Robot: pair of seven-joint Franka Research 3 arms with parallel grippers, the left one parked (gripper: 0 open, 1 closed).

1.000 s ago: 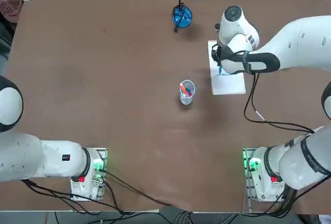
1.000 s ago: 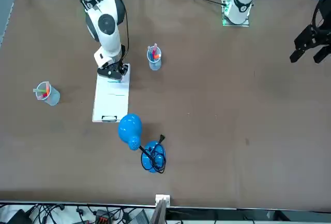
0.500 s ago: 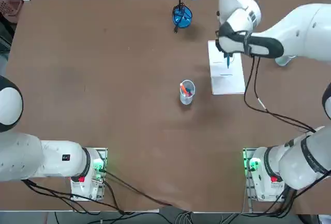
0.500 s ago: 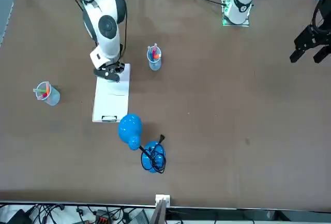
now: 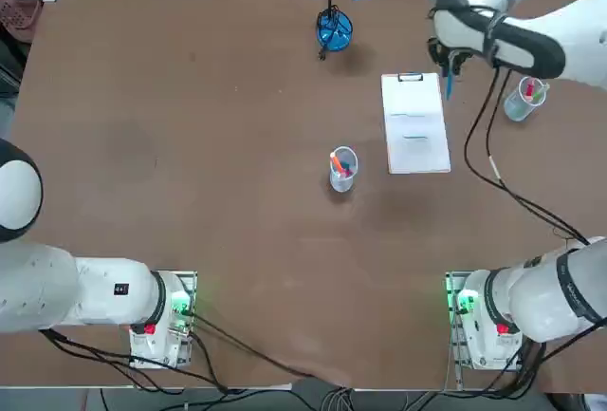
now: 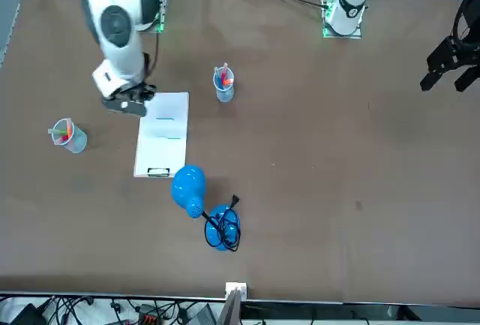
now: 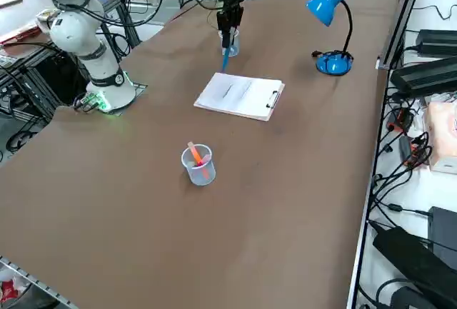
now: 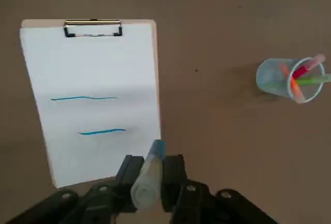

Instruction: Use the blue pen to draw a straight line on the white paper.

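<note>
The blue pen [image 5: 448, 85] hangs tip-down, pinched between the fingers of the right gripper [image 5: 449, 62], which is raised above the table [image 5: 190, 98] just off the right edge of the white paper [image 5: 414, 136], near its clipped far end. The arm reaches far across from its base, wrist pointing down. The wrist view shows two short blue lines on the sheet [image 8: 90, 94] and the pen [image 8: 147, 175] clamped in the fingers [image 8: 129, 169]. A clear cup of pens [image 5: 524, 100] stands further right, another cup [image 5: 342, 168] left of the paper, and a blue desk lamp [image 5: 334, 29] at the far edge.
</note>
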